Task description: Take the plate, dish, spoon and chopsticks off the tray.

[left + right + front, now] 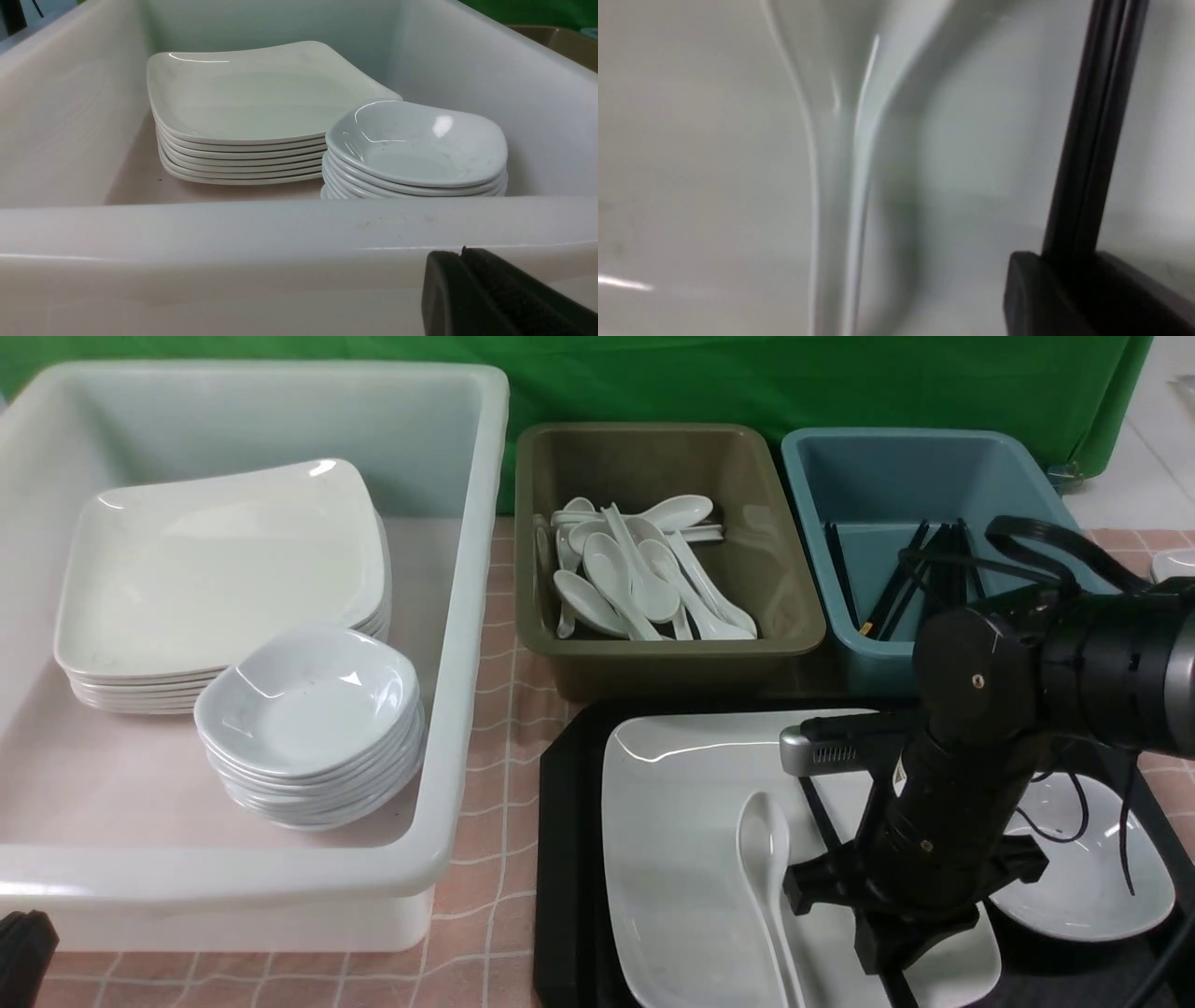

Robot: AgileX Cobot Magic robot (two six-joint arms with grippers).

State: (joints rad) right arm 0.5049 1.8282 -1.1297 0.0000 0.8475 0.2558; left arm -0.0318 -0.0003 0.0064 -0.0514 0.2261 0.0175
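The black tray (560, 859) lies at the front right. On it rests the large white plate (681, 859), with the white spoon (767, 859) lying on it. The small dish (1092, 887) sits on the tray's right side, partly behind my right arm. My right gripper (896, 943) is down on the plate, just right of the spoon. The wrist view shows this gripper (1069, 259) shut on the black chopsticks (1092, 130), which run out from between its fingers across the plate (691, 163). My left gripper (462, 254) is shut and empty, outside the white tub's near wall.
A big white tub (467, 616) at left holds a stack of plates (224, 579) and a stack of dishes (313, 719). An olive bin (784, 588) of spoons and a blue bin (822, 485) of chopsticks stand behind the tray.
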